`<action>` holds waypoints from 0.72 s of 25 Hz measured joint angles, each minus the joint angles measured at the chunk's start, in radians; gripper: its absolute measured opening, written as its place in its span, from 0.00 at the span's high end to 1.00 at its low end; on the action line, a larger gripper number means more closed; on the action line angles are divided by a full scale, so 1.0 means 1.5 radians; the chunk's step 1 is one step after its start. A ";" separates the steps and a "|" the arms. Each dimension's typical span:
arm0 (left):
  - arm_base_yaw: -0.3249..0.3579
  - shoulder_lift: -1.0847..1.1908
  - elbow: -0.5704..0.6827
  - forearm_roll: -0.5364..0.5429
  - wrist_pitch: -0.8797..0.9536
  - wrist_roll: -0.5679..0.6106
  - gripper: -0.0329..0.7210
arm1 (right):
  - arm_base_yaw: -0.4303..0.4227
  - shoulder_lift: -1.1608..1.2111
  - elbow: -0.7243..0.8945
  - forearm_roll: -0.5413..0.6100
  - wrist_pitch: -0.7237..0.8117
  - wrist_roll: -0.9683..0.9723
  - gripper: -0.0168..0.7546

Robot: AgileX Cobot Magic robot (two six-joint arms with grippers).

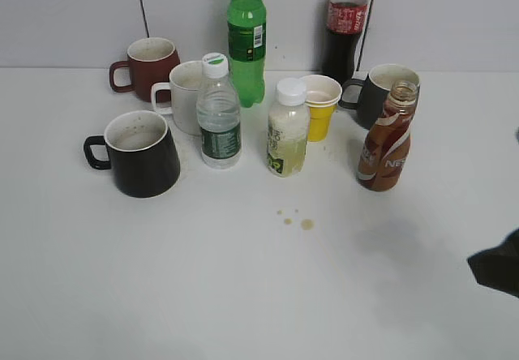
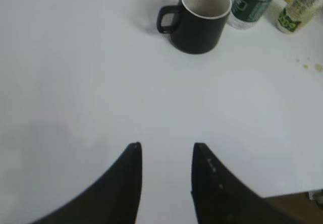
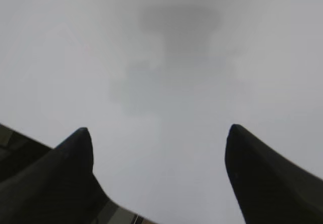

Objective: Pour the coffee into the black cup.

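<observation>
The black cup (image 1: 138, 153) stands at the left of the white table, empty, with its handle to the left. It also shows at the top of the left wrist view (image 2: 202, 19). The brown coffee bottle (image 1: 388, 141) stands uncapped at the right. My left gripper (image 2: 165, 146) is open and empty over bare table, well short of the black cup; it is out of the exterior view. My right gripper (image 3: 159, 130) is open wide and empty over bare table. Only a dark part of it (image 1: 496, 264) shows at the right edge of the exterior view, in front of and right of the coffee bottle.
A red mug (image 1: 147, 66), a white mug (image 1: 185, 94), a water bottle (image 1: 218, 117), a green bottle (image 1: 246, 40), a pale drink bottle (image 1: 288, 133), a yellow cup (image 1: 320, 107), a cola bottle (image 1: 345, 23) and a dark grey mug (image 1: 377, 92) stand behind. Brown drops (image 1: 296, 218) lie mid-table.
</observation>
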 joint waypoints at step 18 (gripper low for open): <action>0.000 -0.064 0.004 -0.016 0.045 0.094 0.63 | 0.000 -0.507 0.000 -0.103 0.308 0.081 0.21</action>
